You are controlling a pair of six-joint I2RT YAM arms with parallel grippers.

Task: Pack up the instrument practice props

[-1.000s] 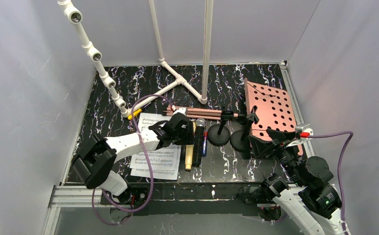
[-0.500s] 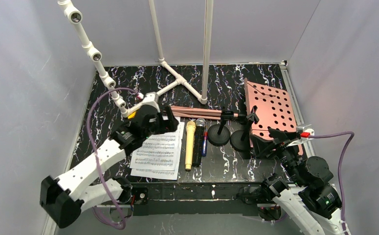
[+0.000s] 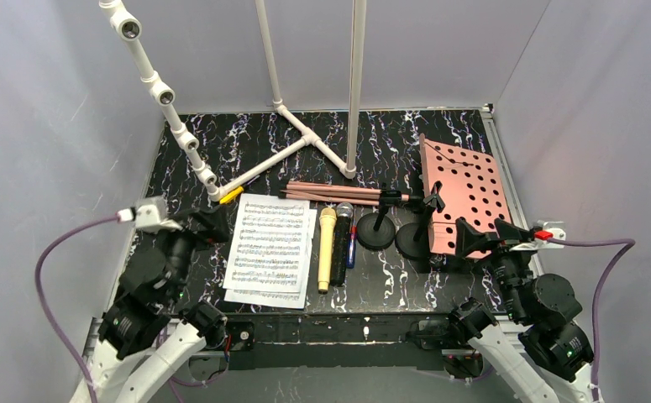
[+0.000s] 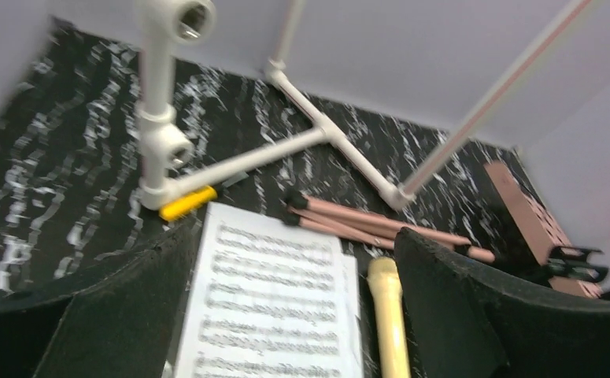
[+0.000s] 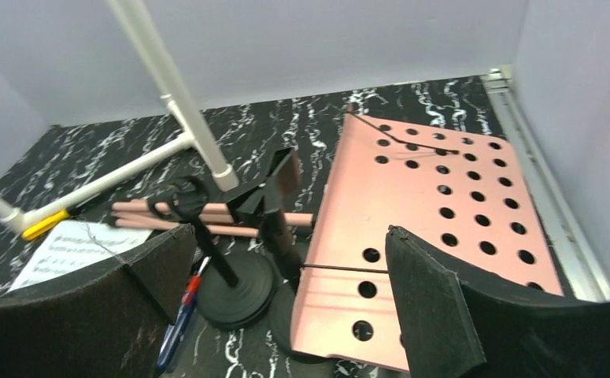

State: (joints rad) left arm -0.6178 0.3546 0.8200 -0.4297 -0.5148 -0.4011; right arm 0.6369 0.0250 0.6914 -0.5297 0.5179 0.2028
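White sheet-music pages point(image 3: 271, 248) lie flat left of centre. The yellow microphone point(image 3: 328, 249) and the black grey-headed microphone point(image 3: 341, 242) lie side by side right of them. Two black round-based mic poles point(image 3: 376, 228) stand beside the pink perforated board point(image 3: 464, 189). Its copper legs point(image 3: 338, 193) lie behind the microphones. My left gripper point(image 3: 208, 225) is open and empty, left of the pages point(image 4: 274, 303). My right gripper point(image 3: 483, 233) is open and empty, just in front of the board point(image 5: 435, 213).
A white plastic pipe frame point(image 3: 301, 138) stands at the back and left, with a yellow-handled tool at its foot. A blue and red pen point(image 3: 352, 243) lies next to the black microphone. Grey walls enclose the marbled table point(image 3: 221, 143).
My left arm has drawn back from above the pages and microphones to the near left, still open. My right gripper has shifted slightly to the right.
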